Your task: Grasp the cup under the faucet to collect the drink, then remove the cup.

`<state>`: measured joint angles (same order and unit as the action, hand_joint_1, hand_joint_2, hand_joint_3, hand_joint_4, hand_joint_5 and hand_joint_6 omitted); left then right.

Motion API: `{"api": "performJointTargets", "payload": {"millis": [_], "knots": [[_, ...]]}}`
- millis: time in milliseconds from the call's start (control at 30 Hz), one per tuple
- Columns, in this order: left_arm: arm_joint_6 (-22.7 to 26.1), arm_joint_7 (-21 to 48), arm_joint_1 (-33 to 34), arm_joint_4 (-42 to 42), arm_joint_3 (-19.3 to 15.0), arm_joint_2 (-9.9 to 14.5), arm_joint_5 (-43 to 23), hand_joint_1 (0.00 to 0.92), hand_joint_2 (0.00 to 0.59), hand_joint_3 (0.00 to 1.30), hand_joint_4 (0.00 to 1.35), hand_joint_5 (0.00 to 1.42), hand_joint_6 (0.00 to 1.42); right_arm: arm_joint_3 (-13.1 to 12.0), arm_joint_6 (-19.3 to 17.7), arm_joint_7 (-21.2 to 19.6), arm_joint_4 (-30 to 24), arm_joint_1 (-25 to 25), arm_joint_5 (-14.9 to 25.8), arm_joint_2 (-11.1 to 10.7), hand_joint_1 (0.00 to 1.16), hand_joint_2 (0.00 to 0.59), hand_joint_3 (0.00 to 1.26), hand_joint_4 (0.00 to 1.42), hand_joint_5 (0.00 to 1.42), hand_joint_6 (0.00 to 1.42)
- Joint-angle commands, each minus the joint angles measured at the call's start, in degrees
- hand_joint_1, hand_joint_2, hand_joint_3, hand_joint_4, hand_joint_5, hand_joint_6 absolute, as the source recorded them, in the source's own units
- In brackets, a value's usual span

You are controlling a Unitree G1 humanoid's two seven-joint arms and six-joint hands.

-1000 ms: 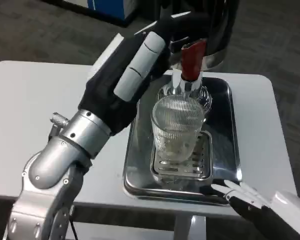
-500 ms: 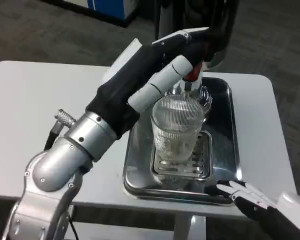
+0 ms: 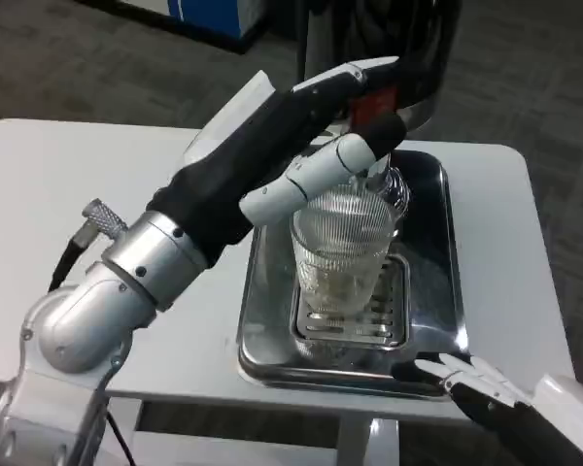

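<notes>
The fingers of the left hand reach toward 2 o'clock, over the top of the cup, and their ends lie at the red lever of the faucet. One white finger crosses just above the rim of the cup. Whether the fingers press the lever or only touch it, I cannot tell, because the hand covers the place of contact. They do not wrap around the cup.

The cup is a clear ribbed glass. It stands upright on the slotted drip grate, directly under the faucet. A small amount of pale liquid is visible in its bottom part. The grate lies inside the shiny metal tray, and the tray sits on the white table, at 3 o'clock from the table's middle.

At 12 o'clock of the tray stands the dark drink dispenser, with the faucet at its front.

The right hand is at 5 o'clock of the cup, well apart from it, near the front edge of the tray. Its white fingers are stretched out and a little apart, pointing to 10 o'clock, and they hold nothing.
</notes>
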<state>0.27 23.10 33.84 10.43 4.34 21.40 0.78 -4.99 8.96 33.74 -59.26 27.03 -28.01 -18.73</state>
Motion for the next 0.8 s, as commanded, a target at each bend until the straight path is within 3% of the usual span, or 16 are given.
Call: {"api": "performJointTargets", "payload": {"millis": [33, 433, 800], "knots": [[-1.0, 1.3, -1.8, 0.8, 0.8, 1.6, 1.7, 0.035, 0.114, 0.24, 0.2, 0.2, 0.12, 0.4, -0.4, -0.4, -0.7, 0.2, -0.3, -0.1, 0.49, 0.466, 0.16, 0.07, 0.0, 0.0], [-2.6, 1.5, -1.7, 0.4, 1.7, 2.0, 3.3, 0.034, 0.117, 0.24, 0.2, 0.2, 0.11, 0.1, -0.2, -0.4, -0.7, 0.1, -0.1, -0.2, 0.49, 0.468, 0.16, 0.07, 0.0, 0.0], [-4.8, 1.6, -1.2, 0.1, 2.5, 4.1, 8.4, 0.034, 0.119, 0.25, 0.2, 0.19, 0.1, 0.6, 0.2, -0.4, -0.7, -0.3, -0.3, -0.1, 0.48, 0.468, 0.16, 0.07, 0.0, 0.0]]}}
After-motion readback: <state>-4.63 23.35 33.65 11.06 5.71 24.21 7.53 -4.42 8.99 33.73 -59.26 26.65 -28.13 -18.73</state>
